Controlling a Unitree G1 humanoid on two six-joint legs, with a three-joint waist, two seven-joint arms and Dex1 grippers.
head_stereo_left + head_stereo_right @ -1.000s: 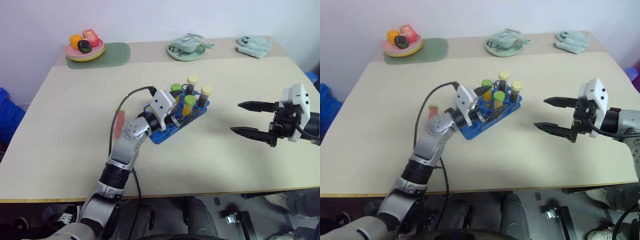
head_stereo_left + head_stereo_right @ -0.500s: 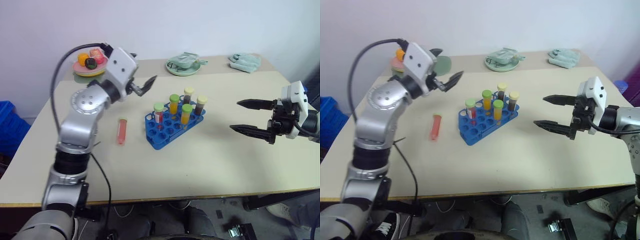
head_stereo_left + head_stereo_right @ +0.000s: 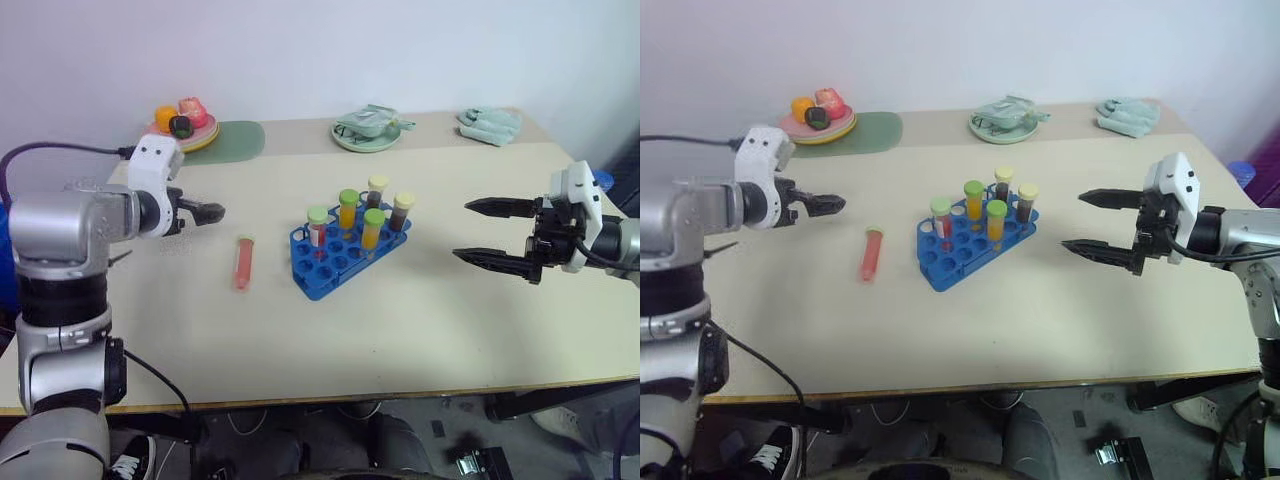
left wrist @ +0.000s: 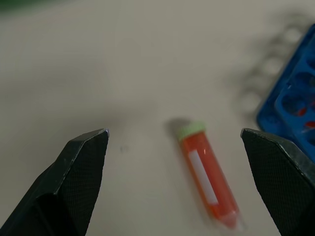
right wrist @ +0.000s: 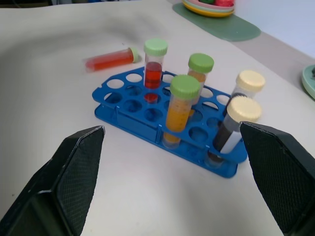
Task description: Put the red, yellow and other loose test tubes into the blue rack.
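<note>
The blue rack (image 3: 325, 272) stands mid-table and holds several upright test tubes: one red (image 3: 317, 226), two orange with green caps, two dark with pale yellow caps. One red test tube (image 3: 241, 262) with a green cap lies loose on the table, left of the rack. My left gripper (image 3: 213, 210) hovers open further left, above the table, pointing toward that tube; the left wrist view shows the tube (image 4: 206, 179) between and beyond the wide-spread fingers. My right gripper (image 3: 462, 229) hangs open and empty right of the rack, facing it (image 5: 147, 115).
At the back of the table sit a stack of plates with toy food (image 3: 182, 128) on a green mat (image 3: 235, 140), a green plate (image 3: 368, 128) and a pale green cloth (image 3: 490, 124). Bare tabletop (image 3: 400, 330) lies in front of the rack.
My left arm pulled away from the rack, swung up and out to the left, and now points at the loose red tube. The camera view shifted. The right gripper stayed put.
</note>
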